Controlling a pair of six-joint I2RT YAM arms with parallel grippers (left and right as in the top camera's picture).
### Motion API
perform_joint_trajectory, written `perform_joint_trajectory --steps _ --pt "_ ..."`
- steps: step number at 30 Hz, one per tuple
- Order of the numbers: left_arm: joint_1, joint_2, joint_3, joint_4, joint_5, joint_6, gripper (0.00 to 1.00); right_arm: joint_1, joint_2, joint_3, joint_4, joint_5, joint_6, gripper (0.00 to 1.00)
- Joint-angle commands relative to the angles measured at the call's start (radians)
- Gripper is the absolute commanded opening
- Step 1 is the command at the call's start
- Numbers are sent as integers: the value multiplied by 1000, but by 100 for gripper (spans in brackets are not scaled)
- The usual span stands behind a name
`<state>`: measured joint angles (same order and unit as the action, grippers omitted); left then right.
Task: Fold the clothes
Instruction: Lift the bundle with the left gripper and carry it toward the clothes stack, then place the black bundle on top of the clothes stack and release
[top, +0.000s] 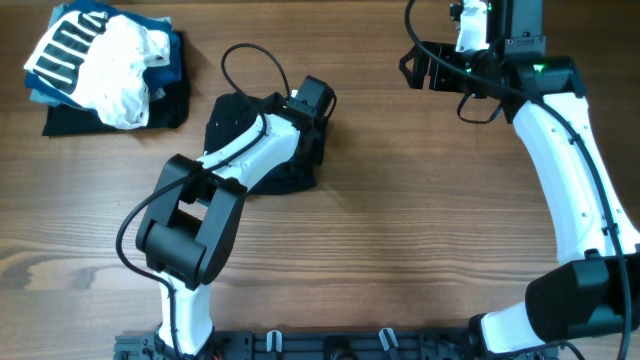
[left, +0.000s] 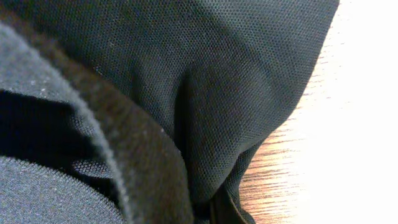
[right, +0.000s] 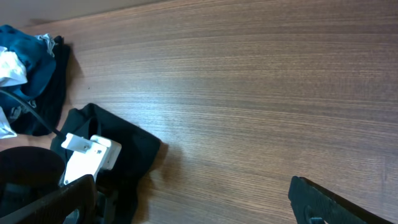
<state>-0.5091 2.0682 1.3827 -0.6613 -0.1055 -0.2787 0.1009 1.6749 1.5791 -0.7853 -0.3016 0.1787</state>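
Note:
The black shirt (top: 232, 122) lies bunched on the wooden table left of centre. My left gripper (top: 306, 128) is down on its right side. In the left wrist view the black mesh fabric (left: 205, 74) fills the left and middle of the frame and gathers into a pinch at the bottom centre, so the jaws look shut on it. A pile of other clothes (top: 100, 65), white, blue-and-white striped and dark, sits at the far left corner. My right gripper (top: 418, 65) hangs open and empty above the far right of the table, its fingers wide apart (right: 193, 205). The shirt also shows in the right wrist view (right: 134, 149).
The left arm's white link (top: 245, 150) lies across the shirt. The clothes pile shows at the left edge of the right wrist view (right: 28, 81). Bare wood table (top: 420, 220) stretches between the shirt and the right arm.

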Motion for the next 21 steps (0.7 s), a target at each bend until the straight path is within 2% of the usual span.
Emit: perform_joint_trajectory --steps 1,4,5,10,11,14,15,18,20,21 --pt "0 101 -48 -35 63 -24 4 0 5 -2 2 18 6 99" --pt "68 -32 101 -205 62 -12 4 0 5 -2 2 19 7 100" --pt "120 -130 200 -274 58 22 4 0 5 -2 3 18 6 100" --pt "232 -352 332 -298 8 82 4 0 5 -2 3 18 8 99" --pt "262 -395 348 -295 -30 125 4 0 5 -2 5 18 8 100" --pt "312 -413 405 -294 -143 202 4 0 5 -2 10 18 34 99" --pt "348 -413 457 -278 -244 267 4 0 5 -2 11 18 34 99" --pt "406 -413 504 -172 -413 395 4 0 5 -2 11 18 34 99" --pt "477 -411 505 45 -476 672 4 0 5 -2 11 17 35 100" --pt "502 -406 505 120 -475 758 4 0 5 -2 11 18 35 99"
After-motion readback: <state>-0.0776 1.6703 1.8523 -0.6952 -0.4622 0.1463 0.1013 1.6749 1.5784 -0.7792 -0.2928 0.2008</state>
